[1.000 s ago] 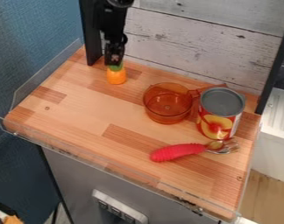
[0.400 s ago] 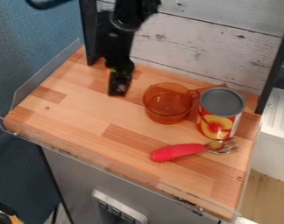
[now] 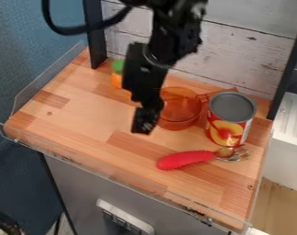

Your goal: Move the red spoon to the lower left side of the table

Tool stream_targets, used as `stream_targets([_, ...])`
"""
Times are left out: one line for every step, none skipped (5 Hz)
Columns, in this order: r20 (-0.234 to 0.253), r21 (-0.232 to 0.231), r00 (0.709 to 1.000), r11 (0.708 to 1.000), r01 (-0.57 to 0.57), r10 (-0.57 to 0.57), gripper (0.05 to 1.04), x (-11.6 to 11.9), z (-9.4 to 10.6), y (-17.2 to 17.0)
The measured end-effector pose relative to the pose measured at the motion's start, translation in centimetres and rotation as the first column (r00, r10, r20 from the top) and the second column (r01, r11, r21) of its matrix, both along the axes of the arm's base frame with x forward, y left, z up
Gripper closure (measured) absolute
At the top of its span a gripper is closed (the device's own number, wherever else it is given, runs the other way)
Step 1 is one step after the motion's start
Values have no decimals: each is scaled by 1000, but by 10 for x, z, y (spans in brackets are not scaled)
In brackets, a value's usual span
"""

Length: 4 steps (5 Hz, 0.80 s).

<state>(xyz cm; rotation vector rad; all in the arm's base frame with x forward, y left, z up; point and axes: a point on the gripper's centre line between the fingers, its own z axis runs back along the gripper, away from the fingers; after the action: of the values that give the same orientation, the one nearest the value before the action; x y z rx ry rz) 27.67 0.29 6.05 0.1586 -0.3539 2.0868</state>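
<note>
- The red spoon [image 3: 185, 159] probably weighs little; its metal head [image 3: 232, 154] looks stiff, and neither part seems likely to break.
- Its thick handle [image 3: 175, 160] may be rubbery or soft plastic, which would give a firm grip, whereas the metal looks slicker.
- The best hold is likely across the middle of the handle, closing from its two long sides; the rounded shape could roll a little if caught off-centre.
- Taking it there also leaves room from the peach can [image 3: 229, 120], which sits close behind the head.
- The spoon lies flat on the right-hand part of the table [image 3: 84, 126], towards the front, in front of the can and the clear orange cup [image 3: 180, 108].
- Its handle is a plain bright red, wide and blunt at the left end, narrowing towards a shiny silver head on the right whose far end looks notched; whether those are tines is hard to tell.
- The tool [image 3: 145, 123] hangs above the table, left of the cup and apart from the spoon; whether it is spread or pressed together cannot be told.
</note>
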Motion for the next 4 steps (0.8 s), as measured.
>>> stream_targets([-40,6,999,1000,-8,8,82,-4,-17,-15])
stream_targets([-71,4,997,1000,17,-16,83,-6,-33,-29])
stream_targets([-89,10,994,998,69,-68,82,-9,-46,-46])
stream_targets([-98,22,992,996,85,-82,82,-5,-51,-55])
